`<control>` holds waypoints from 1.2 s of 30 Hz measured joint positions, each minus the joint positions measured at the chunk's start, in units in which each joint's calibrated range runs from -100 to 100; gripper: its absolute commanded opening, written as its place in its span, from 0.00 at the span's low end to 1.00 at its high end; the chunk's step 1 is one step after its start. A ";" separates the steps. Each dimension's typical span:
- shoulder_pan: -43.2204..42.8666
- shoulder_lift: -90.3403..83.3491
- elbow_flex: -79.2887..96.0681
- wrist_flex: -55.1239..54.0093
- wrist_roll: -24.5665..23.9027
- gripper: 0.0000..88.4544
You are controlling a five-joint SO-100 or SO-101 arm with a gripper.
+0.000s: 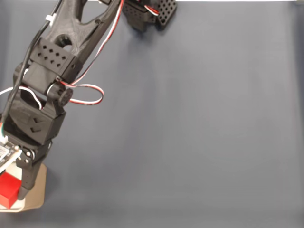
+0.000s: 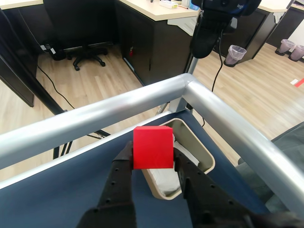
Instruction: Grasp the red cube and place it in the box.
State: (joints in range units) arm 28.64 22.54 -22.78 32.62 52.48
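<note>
We see the red cube (image 2: 152, 147) held between the two black fingers (image 2: 121, 167) of the gripper (image 2: 153, 160), which is closed on its left and right faces in the wrist view. The cube hangs over the box (image 2: 202, 151), a tan tray with rounded corners and a white inside, whose far rim and right wall show behind and beside the cube. We cannot tell whether the cube touches the floor of the box or is just above it.

In the fixed view the cube (image 1: 9, 190) sits at the bottom left corner, over the box (image 1: 39, 190), with one dark finger (image 1: 26, 178) pressed on its right side. The gripper (image 1: 16, 187) points down toward the lower edge of that view.

The black arm (image 1: 52, 90) runs from the top of the fixed view down to the left, with red, white and black wires (image 1: 88, 95) looped beside its joint. The bench (image 1: 190, 133) under everything has a dark blue-grey cover.

In the wrist view a silver metal rail (image 2: 142, 102) frames the corner of the bench just past the box. Beyond it we see a wooden floor (image 2: 99, 80), dark desks (image 2: 152, 42), an office chair (image 2: 88, 54) and a waste bin (image 2: 235, 54).
</note>
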 measured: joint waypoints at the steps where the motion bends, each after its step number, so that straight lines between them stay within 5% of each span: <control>1: 0.07 0.35 -0.27 0.00 0.00 0.05; 36: 3.93 3.99 -1.36 -1.91 -2.39 0.05</control>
State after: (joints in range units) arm 32.57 26.53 -24.14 30.71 50.09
